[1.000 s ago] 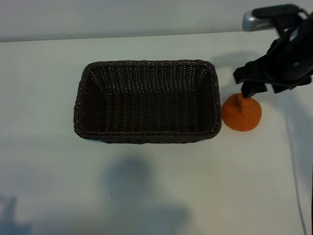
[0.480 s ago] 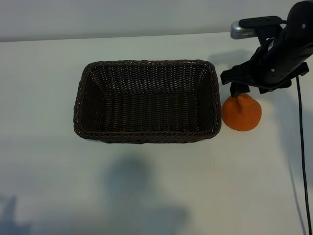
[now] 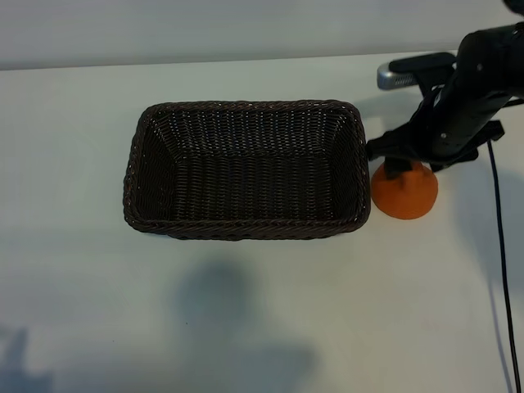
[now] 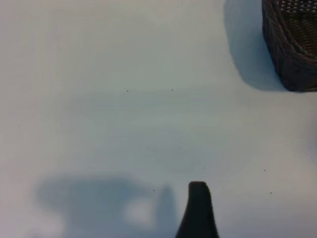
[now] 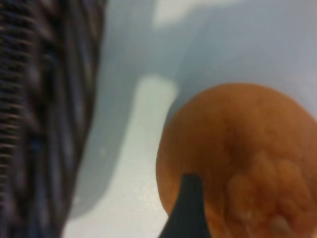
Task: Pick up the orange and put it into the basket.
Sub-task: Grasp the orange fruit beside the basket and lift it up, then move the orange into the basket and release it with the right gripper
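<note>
White table (image 3: 246, 311), wicker basket (image 3: 246, 168) mid-surface, orange (image 3: 405, 192) on the table just beside the basket's right wall — not yet picked up.
We see the right gripper (image 3: 403, 160) directly over the orange's far edge, jaws spread, nothing held; orange sits right under it, so we judge the next move a close of the jaws on it, then a lift. Orange is round, so no long axis to align. Right arm is far nearer. Right wrist view adds the puckered stem end and one fingertip (image 5: 187, 208) against the orange (image 5: 237, 158), basket wall (image 5: 44, 109) close. Left gripper (image 4: 198, 208) is spread and parked over bare table, outside the exterior view.
</note>
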Available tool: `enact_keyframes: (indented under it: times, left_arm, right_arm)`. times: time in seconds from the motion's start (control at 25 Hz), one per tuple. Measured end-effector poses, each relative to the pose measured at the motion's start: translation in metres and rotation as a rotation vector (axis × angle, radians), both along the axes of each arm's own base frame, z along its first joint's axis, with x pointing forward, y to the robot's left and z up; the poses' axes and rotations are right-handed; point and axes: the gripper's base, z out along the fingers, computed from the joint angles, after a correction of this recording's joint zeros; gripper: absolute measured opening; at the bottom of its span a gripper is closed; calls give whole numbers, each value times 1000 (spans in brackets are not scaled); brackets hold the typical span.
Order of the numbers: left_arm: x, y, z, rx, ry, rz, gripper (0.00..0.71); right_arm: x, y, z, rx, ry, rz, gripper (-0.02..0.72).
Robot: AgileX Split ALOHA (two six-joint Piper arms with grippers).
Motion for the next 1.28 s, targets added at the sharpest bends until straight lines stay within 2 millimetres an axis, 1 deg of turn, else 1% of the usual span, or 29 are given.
enact_keyframes:
  times: [0.04,0.08,0.16,0.2,0.28,0.32,0.36,0.52,0.64,0.8,0.88,1.04,1.16,1.28]
  left_arm:
    - [0,0,0,0,0,0,580]
    - [0,0,0,0,0,0,580]
    - [0,0,0,0,0,0,580]
    - [0,0,0,0,0,0,580]
    - [0,0,0,0,0,0,580]
    - [0,0,0,0,0,0,580]
    - [0,0,0,0,0,0,580]
    - [0,0,0,0,0,0,580]
    - [0,0,0,0,0,0,580]
    - [0,0,0,-1,0,1,580]
    - [0,0,0,0,0,0,580]
    - [0,0,0,0,0,0,580]
    - [0,0,0,0,0,0,580]
    - [0,0,0,0,0,0,579]
  right_arm:
    - [0,0,-4,-2,10,0,574]
    - [0,0,-5,-3,15,0,544]
    - [0,0,-6,-4,16,0,444]
    - [0,0,-6,-3,17,0,366]
    - [0,0,-6,-3,17,0,187]
    - [0,0,-6,-3,17,0,133]
    - [0,0,-6,-2,17,-1,99]
    - [0,0,-4,-2,15,0,92]
    - [-3,-1,5,-9,6,7,92]
    - [-10,-4,34,-30,-37,26,91]
    - [-16,-7,54,-41,-77,23,91]
    - [-30,-11,85,-46,-123,21,91]
    - [-38,-13,101,-52,-151,25,87]
    - [-43,-14,110,-50,-163,24,87]
